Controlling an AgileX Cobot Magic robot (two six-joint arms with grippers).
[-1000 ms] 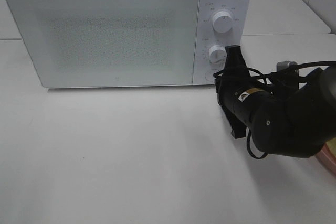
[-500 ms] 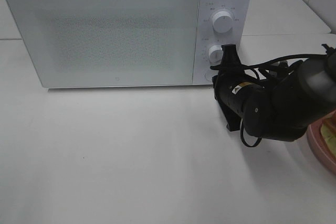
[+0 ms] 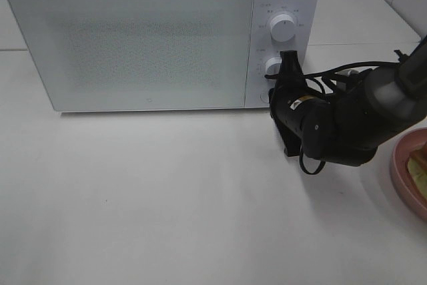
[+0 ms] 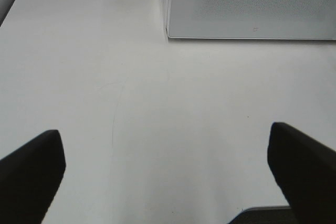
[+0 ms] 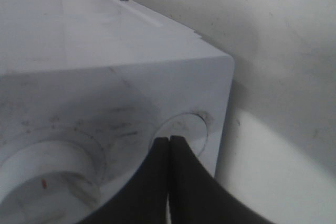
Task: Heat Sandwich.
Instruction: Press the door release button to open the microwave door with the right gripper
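Observation:
The sandwich (image 3: 421,165) shows only as a pale sliver at the right edge of the exterior view, lying on a pink plate (image 3: 402,168). The white microwave (image 3: 160,38) stands at the back with its door closed. My right gripper (image 3: 273,95) is shut, and its tips are at the round button (image 5: 184,127) below the lower knob (image 3: 274,67). In the right wrist view the shut fingertips (image 5: 169,141) rest against that button's recess, with nothing held. My left gripper (image 4: 165,132) is open over bare table, empty, and out of the exterior view.
The upper knob (image 3: 283,28) sits above the lower one on the control panel. The microwave's front corner (image 4: 169,34) appears ahead of the left gripper. The right arm's black body (image 3: 340,125) and cables lie between the microwave and the plate.
The right arm has swung left and in toward the microwave's control panel, uncovering the pink plate at the right edge. Its gripper stays shut.

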